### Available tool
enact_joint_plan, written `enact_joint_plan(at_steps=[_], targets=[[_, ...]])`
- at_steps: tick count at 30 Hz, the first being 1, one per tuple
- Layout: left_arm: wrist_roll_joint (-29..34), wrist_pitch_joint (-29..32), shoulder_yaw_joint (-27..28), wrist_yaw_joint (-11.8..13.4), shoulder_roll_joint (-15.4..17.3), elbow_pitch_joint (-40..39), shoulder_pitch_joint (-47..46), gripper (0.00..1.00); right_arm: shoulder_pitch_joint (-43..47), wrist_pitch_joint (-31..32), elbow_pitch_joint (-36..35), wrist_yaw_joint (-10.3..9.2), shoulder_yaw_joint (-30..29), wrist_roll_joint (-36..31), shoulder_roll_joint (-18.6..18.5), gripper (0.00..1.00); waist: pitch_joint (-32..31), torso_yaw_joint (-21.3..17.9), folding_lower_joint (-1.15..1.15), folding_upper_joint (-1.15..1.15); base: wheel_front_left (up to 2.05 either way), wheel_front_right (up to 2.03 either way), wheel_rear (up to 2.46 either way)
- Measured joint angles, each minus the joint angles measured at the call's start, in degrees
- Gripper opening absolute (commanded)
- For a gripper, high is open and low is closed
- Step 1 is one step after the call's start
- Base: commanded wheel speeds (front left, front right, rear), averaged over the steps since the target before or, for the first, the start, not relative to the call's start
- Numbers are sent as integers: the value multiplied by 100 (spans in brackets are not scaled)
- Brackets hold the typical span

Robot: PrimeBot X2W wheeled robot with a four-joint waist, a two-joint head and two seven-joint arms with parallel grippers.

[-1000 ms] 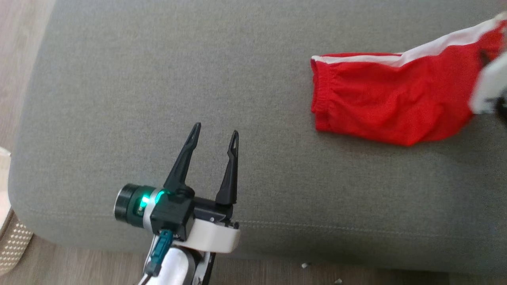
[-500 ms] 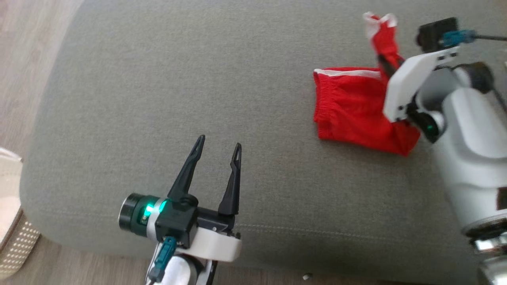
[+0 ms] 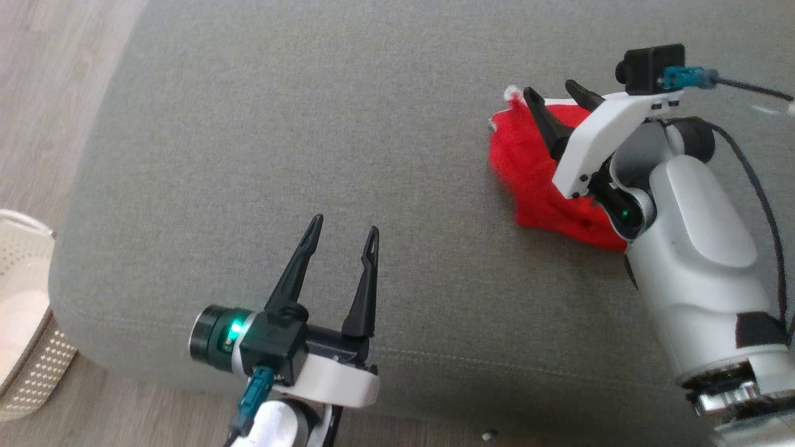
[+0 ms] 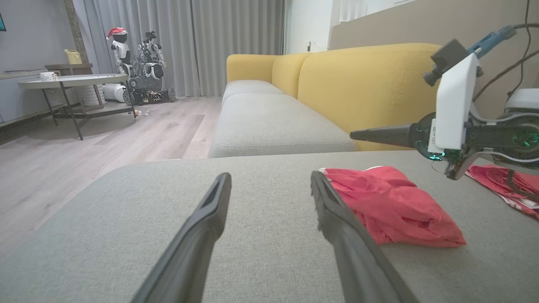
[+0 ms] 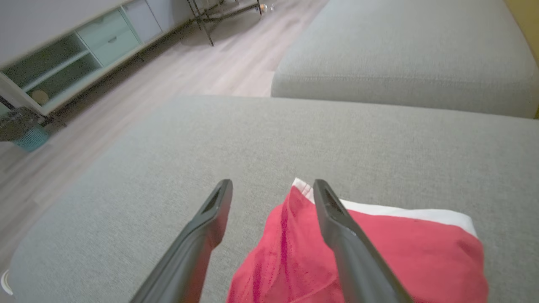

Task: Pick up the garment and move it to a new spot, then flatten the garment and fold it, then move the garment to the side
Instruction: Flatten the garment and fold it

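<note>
The garment (image 3: 528, 174) is a pair of red shorts with a white stripe, lying bunched and doubled over on the grey cushion (image 3: 310, 124) at the right. My right gripper (image 3: 549, 90) hovers just above its far edge, open, with nothing between the fingers. In the right wrist view the right gripper (image 5: 273, 185) points over the garment (image 5: 379, 252), whose white-edged corner sits between the tips. My left gripper (image 3: 345, 225) stands open and empty near the cushion's front edge, well left of the shorts. The left wrist view shows the left gripper (image 4: 270, 176) with the garment (image 4: 391, 206) ahead on the right.
A cream perforated basket (image 3: 25, 347) stands on the wooden floor at the lower left. Beyond the cushion are a yellow sofa back (image 4: 358, 75) and another grey seat (image 4: 269, 122). More red cloth (image 4: 497, 176) lies behind my right arm. A round table (image 4: 71, 80) stands far left.
My right gripper carried one end of the garment leftward over the rest, then opened and let it drop. The head camera also shifted. The left gripper kept its pose.
</note>
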Motion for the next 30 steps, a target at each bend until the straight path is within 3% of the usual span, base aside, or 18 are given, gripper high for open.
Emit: enact_joint_plan(at_steps=[4,11,19,20,21,22,26,30], targets=[[12,0,18,2,0,10,12,100,255,-401,-277,0,-242,26,-60,100,-134,-84,0,0,0,0,0],[60,0,220,22,1,10,182,100,1186,-1020,-875,0,-677,-74,-569,100,-431,-355,0,0,0,0,0],[77,0,465,64,36,-21,583,100,2486,-1661,-1321,0,-827,-37,-580,100,-760,-643,0,0,0,0,0],[102,0,494,65,41,-36,630,100,2623,-1707,-1330,0,-846,-38,-554,95,-795,-678,0,0,0,0,0],[109,0,515,65,45,-45,666,100,2732,-1739,-1333,0,-844,-42,-530,41,-825,-705,0,0,0,0,0],[110,0,528,62,51,-46,684,100,2812,-1741,-1326,0,-836,-42,-509,0,-848,-722,0,0,0,0,0],[167,0,528,1,54,-48,706,100,2733,-1751,-1212,0,-684,-101,-430,0,-840,-660,0,0,0,0,0],[208,0,476,-53,49,-46,695,100,2082,-1968,-757,0,-404,-466,-388,0,-747,-470,0,0,0,0,0]])
